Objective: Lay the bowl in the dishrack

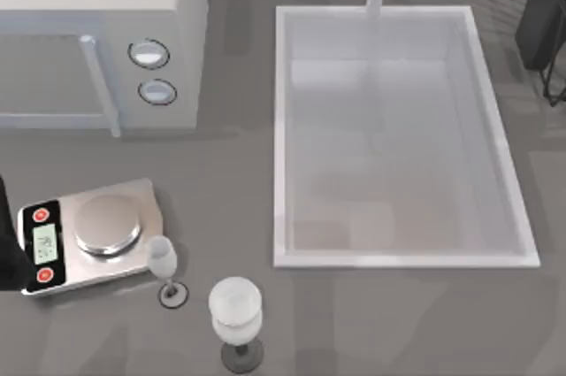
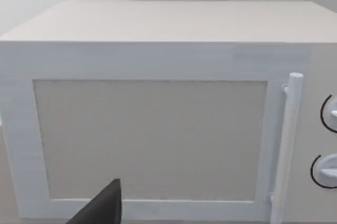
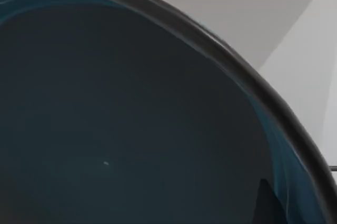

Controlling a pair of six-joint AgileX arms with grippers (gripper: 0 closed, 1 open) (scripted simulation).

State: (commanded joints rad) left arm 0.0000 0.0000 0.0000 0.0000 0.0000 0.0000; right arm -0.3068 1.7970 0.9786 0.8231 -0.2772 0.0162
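The bowl (image 3: 131,129) is sitting very close to the right wrist camera, so its dark blue inside and its thin dark rim are spreading across that view. That closeness is a hint that the right arm is carrying it, but I cannot tell if that arm's fingers are clamped on it or apart.

From above, the dishrack (image 1: 541,18) is peeking in at about 2 o'clock, at the far right edge of the table (image 1: 230,172). It is waiting there with its thin wires and black panel, so the bowl probably needs to go that way.

The big white sink (image 1: 398,137) is lying between the middle and the rack. The scale (image 1: 88,236) and two wine glasses (image 1: 234,310) are standing around 7 o'clock, well apart from the rack, so they are not getting in the way.

The left arm (image 1: 7,252) is resting at 9 o'clock by the scale, facing the microwave (image 2: 158,118). One dark finger (image 2: 102,205) is poking into its own camera view, but I cannot tell if the fingers are apart or together.
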